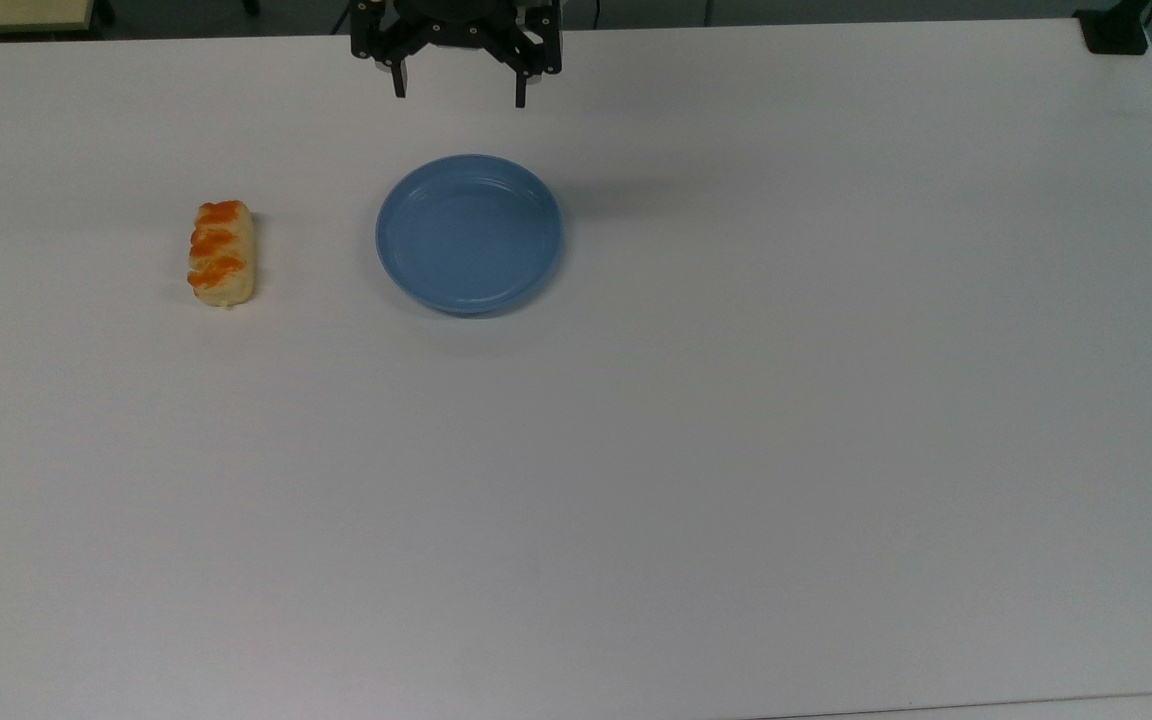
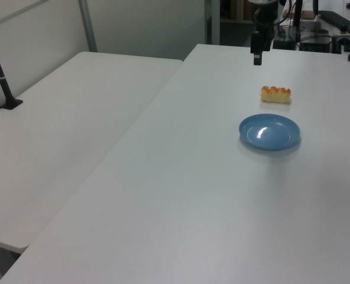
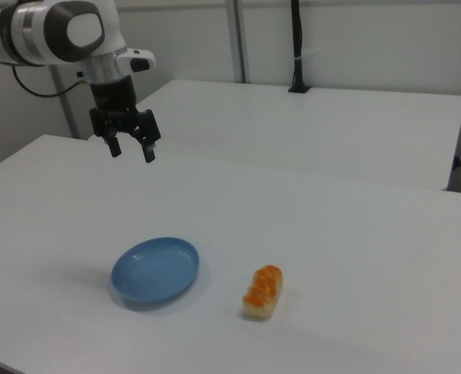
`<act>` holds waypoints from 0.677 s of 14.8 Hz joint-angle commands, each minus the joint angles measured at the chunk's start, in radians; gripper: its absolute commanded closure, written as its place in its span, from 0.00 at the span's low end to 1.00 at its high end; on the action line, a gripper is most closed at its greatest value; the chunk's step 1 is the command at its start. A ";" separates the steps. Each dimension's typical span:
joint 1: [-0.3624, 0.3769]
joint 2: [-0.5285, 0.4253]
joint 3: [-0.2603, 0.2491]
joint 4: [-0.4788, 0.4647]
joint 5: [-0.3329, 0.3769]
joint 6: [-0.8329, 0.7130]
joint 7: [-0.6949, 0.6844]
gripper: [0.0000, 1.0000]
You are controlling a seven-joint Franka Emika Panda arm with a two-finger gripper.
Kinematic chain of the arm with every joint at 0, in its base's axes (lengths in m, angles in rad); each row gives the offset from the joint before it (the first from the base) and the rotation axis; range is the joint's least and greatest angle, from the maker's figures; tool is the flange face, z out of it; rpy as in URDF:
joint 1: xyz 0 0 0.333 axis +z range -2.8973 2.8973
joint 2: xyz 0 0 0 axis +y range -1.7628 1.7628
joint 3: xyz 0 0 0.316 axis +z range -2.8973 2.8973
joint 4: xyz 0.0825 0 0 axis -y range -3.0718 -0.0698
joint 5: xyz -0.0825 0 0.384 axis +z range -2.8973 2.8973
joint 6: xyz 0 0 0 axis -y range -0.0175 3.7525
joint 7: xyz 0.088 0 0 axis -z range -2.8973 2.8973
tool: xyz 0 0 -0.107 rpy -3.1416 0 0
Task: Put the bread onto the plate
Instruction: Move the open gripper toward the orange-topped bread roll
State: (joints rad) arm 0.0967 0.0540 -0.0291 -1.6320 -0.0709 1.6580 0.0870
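In the top view, the gripper [image 1: 459, 92] hangs at the upper edge of the picture, at about 12 o'clock from the plate [image 1: 469, 234], with its two dark fingers [image 1: 398, 82] spread wide apart and nothing between them. The blue plate sits bare on the white table [image 1: 736, 450], and the bread [image 1: 221, 253] lies well apart from it at its 9 o'clock, lengthwise along the 12-to-6 line, its orange-brown bumps facing up. A dark stand base [image 1: 1114, 30] sits at the table's far corner, toward 2 o'clock from the plate. In the left view, the gripper [image 2: 257, 57] hangs above the table [image 2: 193, 195] at about 11 o'clock from the bread [image 2: 275, 94], clear of the surface; the bread lies near the plate [image 2: 269, 131] at its 12 o'clock, not touching it. A second white table [image 2: 68, 118] stands beside the first, at 9 o'clock from the plate. In the right view, the arm [image 3: 67, 31] reaches down from the upper corner and its gripper [image 3: 131, 148] hovers with the fingers [image 3: 148, 151] splayed and empty, at about 12 o'clock from the plate [image 3: 155, 270]. The bread [image 3: 263, 291] rests on the table [image 3: 332, 234] just beside the plate, at its 3 o'clock, with a gap between them.
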 commanded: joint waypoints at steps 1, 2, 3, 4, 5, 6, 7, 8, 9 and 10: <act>0.008 -0.017 -0.008 -0.017 -0.009 -0.030 -0.006 0.00; 0.006 -0.017 -0.008 -0.017 -0.009 -0.030 -0.012 0.00; 0.006 -0.017 -0.008 -0.016 -0.009 -0.030 -0.015 0.00; 0.006 -0.017 -0.008 -0.017 -0.009 -0.029 -0.015 0.00; 0.006 -0.017 -0.006 -0.016 -0.009 -0.029 -0.015 0.00; 0.006 -0.017 -0.008 -0.015 -0.009 -0.029 -0.015 0.00; 0.003 -0.016 -0.008 -0.015 -0.009 -0.024 -0.018 0.00; -0.002 -0.007 -0.014 -0.014 -0.009 -0.021 -0.033 0.00; -0.032 0.001 -0.014 -0.014 -0.010 -0.017 -0.093 0.00; -0.073 0.013 -0.014 -0.017 -0.009 0.006 -0.168 0.00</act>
State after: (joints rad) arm 0.0830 0.0576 -0.0319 -1.6341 -0.0747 1.6471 0.0547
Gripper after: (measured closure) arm 0.000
